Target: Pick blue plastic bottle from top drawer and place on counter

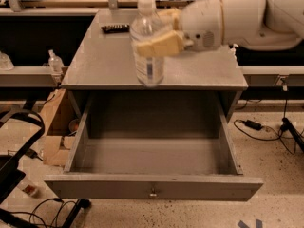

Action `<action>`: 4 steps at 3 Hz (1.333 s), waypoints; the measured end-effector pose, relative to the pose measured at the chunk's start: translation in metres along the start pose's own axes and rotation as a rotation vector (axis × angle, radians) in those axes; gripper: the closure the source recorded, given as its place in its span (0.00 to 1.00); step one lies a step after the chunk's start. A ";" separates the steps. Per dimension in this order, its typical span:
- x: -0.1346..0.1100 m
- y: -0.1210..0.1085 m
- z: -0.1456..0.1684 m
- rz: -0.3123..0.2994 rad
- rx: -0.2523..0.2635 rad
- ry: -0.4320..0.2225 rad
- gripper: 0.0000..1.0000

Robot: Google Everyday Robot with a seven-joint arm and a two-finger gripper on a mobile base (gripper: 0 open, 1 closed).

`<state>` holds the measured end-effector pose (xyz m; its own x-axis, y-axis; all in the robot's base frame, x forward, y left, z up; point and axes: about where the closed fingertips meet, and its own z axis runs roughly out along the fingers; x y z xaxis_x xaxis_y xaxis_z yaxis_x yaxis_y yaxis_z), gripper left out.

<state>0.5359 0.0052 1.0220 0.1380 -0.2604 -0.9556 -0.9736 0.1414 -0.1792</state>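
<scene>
My gripper (153, 38) is shut on the blue plastic bottle (147, 65), a clear bottle with a white cap and pale label. It holds the bottle upright in the air, in front of the counter (95, 65) near its front edge and above the drawer's back. The white arm comes in from the upper right. The top drawer (152, 186) stands pulled fully out below, with its grey front panel and small metal knob (152, 192); its inside is bare.
A dark flat object (115, 28) lies at the counter's back left. A small clear pump-top bottle (54, 61) stands on the bench at left. A cardboard box (54, 127) sits left of the cabinet. Cables lie on the floor at right (251, 125).
</scene>
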 end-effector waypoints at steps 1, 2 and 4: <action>-0.037 -0.036 0.047 0.009 0.001 -0.013 1.00; -0.047 -0.072 0.100 0.013 -0.012 -0.049 1.00; -0.044 -0.108 0.114 0.058 0.046 -0.070 1.00</action>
<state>0.6557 0.1108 1.0570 0.0958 -0.1831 -0.9784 -0.9712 0.1982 -0.1322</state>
